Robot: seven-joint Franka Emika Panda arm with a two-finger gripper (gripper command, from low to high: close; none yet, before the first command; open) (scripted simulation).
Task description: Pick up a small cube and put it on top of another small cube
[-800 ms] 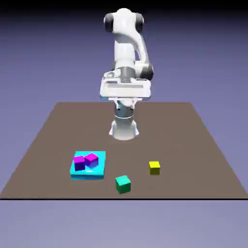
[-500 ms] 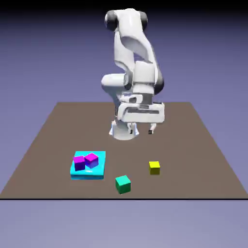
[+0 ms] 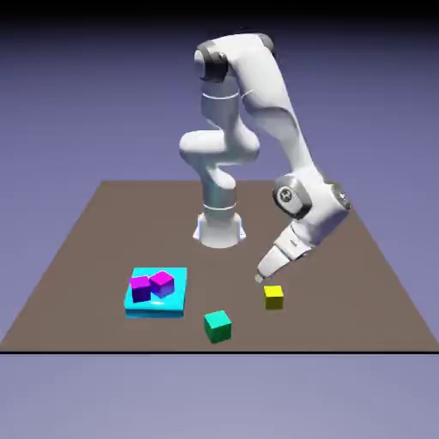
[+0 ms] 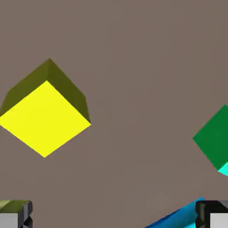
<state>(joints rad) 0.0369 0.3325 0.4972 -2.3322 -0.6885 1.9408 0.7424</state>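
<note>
1. The exterior view stands off from the desk [image 3: 360,257], high and well back, taking in the whole surface and the full arm.
2. The hand view looks along the tool [image 4: 114,216] at the desk from very near.
3. Both views share the yellow cube [image 3: 273,297] [image 4: 44,116], the green cube [image 3: 218,326] [image 4: 216,138] and a corner of the cyan block [image 3: 171,300] [image 4: 178,217].
</note>
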